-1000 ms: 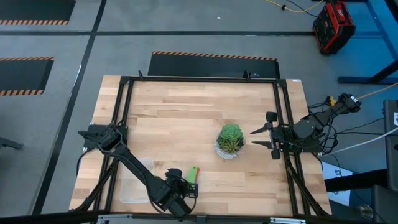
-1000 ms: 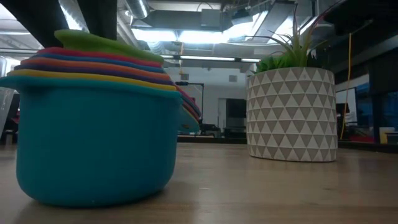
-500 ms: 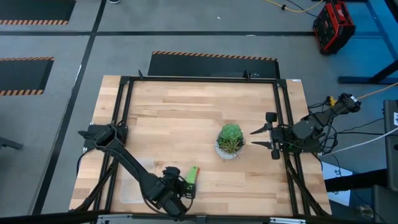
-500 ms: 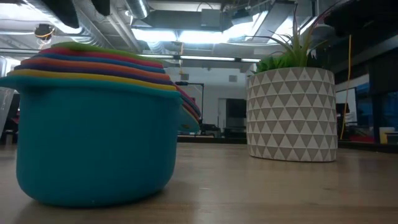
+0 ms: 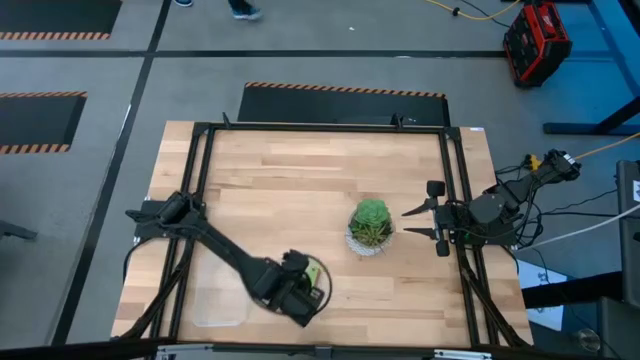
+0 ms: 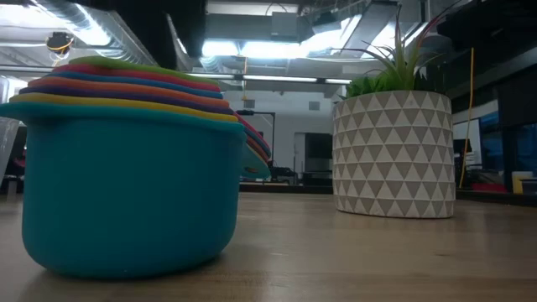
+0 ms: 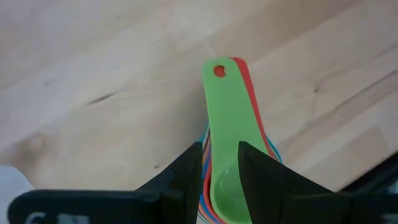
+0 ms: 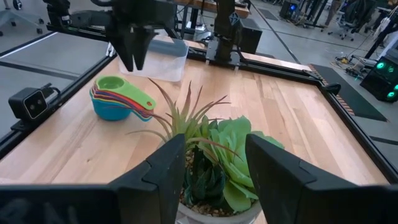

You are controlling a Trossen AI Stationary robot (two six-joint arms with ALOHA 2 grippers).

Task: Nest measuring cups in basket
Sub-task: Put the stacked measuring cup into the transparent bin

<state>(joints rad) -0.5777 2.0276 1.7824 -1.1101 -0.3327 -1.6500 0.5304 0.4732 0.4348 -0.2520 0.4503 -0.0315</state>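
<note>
Overhead, the left gripper [image 5: 312,292] hangs over the nested measuring cups [image 5: 316,275] on the table [image 5: 300,170].
Low view: cups stacked beside the potted plant [image 6: 394,143], outside the basket [image 5: 220,305]. Left wrist view: fingers [image 7: 186,177] parted above the green handle, not gripping. Right wrist view: right gripper [image 8: 214,171] open, waiting in front of the plant.

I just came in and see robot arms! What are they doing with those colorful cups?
The left gripper hangs open just above the stacked measuring cups, not holding them. The cups sit nested on the table, outside the clear basket behind them. The right gripper waits open near the potted plant.
</note>
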